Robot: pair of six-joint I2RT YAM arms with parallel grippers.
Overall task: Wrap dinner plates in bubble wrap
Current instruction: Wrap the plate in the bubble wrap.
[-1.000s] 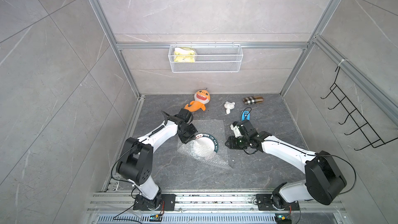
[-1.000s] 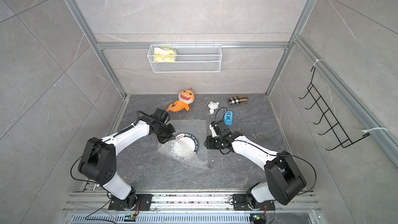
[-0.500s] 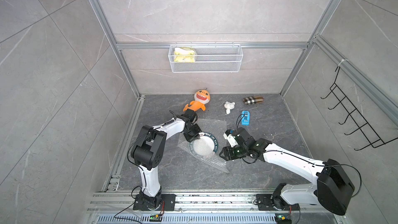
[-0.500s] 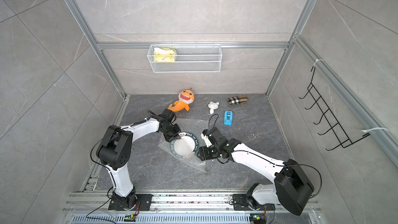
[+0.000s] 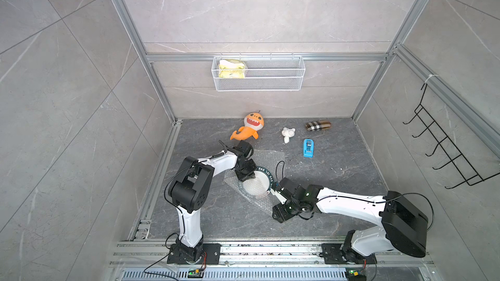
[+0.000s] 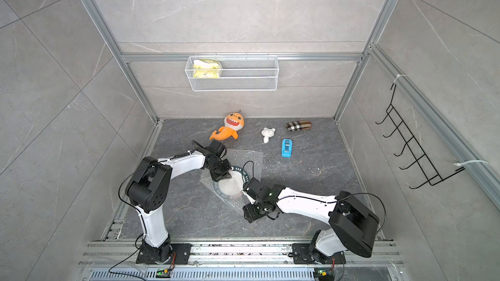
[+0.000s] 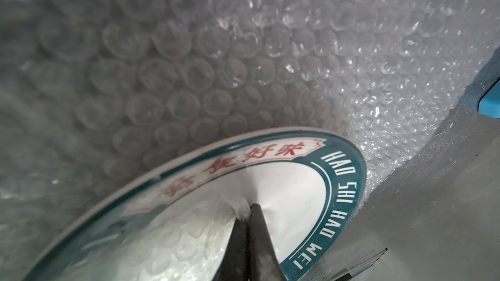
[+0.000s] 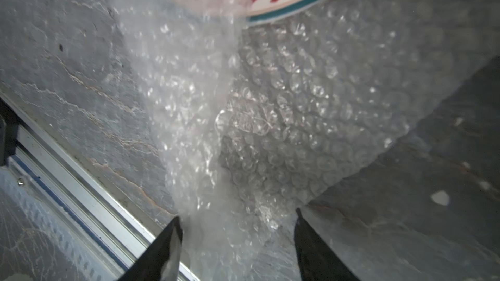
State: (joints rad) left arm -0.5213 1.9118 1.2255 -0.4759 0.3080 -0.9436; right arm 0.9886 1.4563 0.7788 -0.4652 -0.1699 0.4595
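Observation:
The dinner plate (image 5: 261, 185) (image 6: 236, 185), white with a dark lettered rim, lies on the bubble wrap (image 5: 270, 158) (image 6: 250, 159) in the middle of the floor. My left gripper (image 5: 247, 178) (image 6: 223, 177) is over the plate's left part, shut on a fold of the wrap drawn across it. In the left wrist view the closed gripper (image 7: 250, 209) pinches film above the plate (image 7: 286, 193). My right gripper (image 5: 274, 212) (image 6: 247, 213) is at the sheet's near corner. In the right wrist view it (image 8: 238, 220) stands open with loose bubble wrap (image 8: 297, 104) between its fingers.
An orange shark plush (image 5: 250, 128), a small white figure (image 5: 288, 133), a plaid case (image 5: 318, 126) and a blue tape dispenser (image 5: 308, 147) lie behind the sheet. A wire basket (image 5: 258, 77) hangs on the back wall and a hook rack (image 5: 446, 152) on the right wall.
My left gripper moved from the sheet's left edge in over the plate, drawing wrap with it. My right gripper moved from beside the plate toward the near corner and opened wider.

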